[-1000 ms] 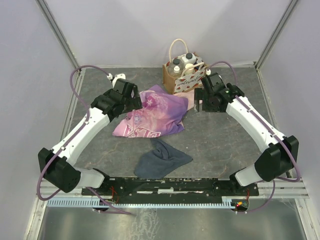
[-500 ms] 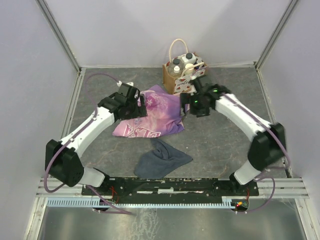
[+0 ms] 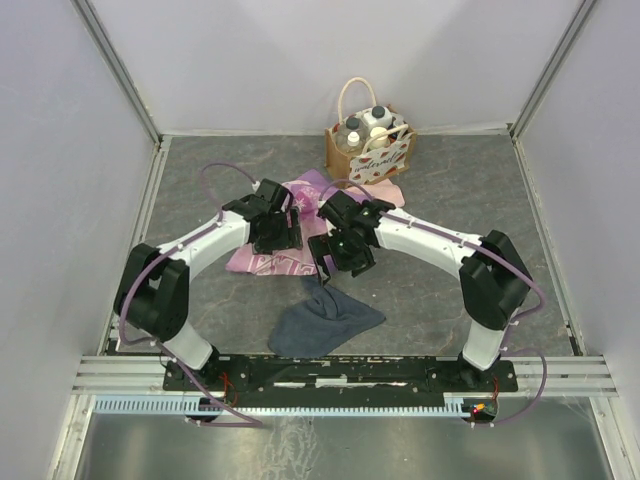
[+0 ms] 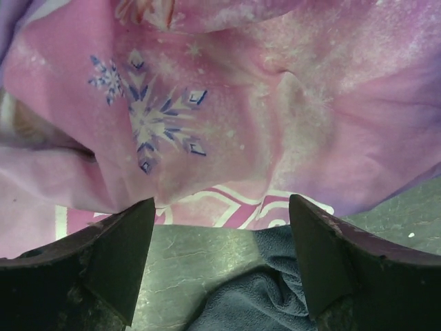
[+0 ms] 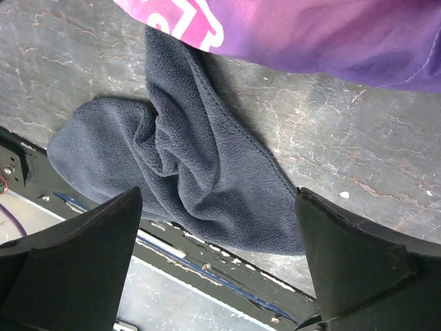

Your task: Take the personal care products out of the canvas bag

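The canvas bag (image 3: 372, 160) stands upright at the back of the table, its cream handles up. The personal care products (image 3: 376, 121) show in its top as pale bottles with dark caps. Both grippers are well in front of the bag. My left gripper (image 3: 288, 238) (image 4: 220, 238) hovers open over the near edge of the pink-purple garment (image 3: 262, 262) (image 4: 227, 117), with nothing between its fingers (image 4: 103, 258). My right gripper (image 3: 328, 265) (image 5: 217, 248) hangs open above the grey-blue cloth (image 3: 325, 320) (image 5: 186, 172), also holding nothing.
The garment spreads across the table's middle, between the bag and the cloth. The cloth lies near the front rail (image 3: 340, 372). Pale grey-white walls close in the left, right and back. Bare grey table (image 3: 450, 200) shows to the right of the bag.
Both arms swung inward to the middle of the table. The right gripper left the bag's side and now hangs over the cloth. The left jaws narrowed a little.
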### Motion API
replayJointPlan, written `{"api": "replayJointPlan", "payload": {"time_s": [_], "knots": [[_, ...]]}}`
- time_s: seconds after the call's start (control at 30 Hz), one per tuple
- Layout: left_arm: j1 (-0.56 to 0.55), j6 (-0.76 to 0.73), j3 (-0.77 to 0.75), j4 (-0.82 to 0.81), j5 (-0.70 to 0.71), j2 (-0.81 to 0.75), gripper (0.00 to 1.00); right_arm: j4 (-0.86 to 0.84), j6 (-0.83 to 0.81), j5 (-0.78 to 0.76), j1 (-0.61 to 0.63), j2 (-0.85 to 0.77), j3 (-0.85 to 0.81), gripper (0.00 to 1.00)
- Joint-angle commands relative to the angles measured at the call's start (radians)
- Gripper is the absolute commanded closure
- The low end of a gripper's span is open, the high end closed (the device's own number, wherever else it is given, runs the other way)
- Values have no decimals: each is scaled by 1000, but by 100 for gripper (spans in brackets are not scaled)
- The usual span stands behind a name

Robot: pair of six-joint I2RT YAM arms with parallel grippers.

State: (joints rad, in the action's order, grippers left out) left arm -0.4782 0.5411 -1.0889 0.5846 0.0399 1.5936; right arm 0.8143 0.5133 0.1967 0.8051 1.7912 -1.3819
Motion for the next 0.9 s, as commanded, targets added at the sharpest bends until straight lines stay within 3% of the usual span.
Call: {"api": "replayJointPlan", "payload": {"time_s": [0.0, 0.2, 0.4, 0.67, 0.87], "knots": [[-33, 38, -44, -54, -37, 28, 17, 5, 39, -134, 10, -18, 2, 0], [-144, 40, -90, -42, 13, 47, 16, 95, 3, -342, -16, -99, -45, 0], [-126, -2, -209, 48, -6, 237, 15, 114, 19, -386, -109, -265, -37, 0], [34, 22, -372, 149, 15, 346, 13, 176, -7, -447, -184, -431, -26, 0], [297, 39, -381, 162, -12, 367, 12, 203, -10, -456, -209, -470, -27, 0]]}}
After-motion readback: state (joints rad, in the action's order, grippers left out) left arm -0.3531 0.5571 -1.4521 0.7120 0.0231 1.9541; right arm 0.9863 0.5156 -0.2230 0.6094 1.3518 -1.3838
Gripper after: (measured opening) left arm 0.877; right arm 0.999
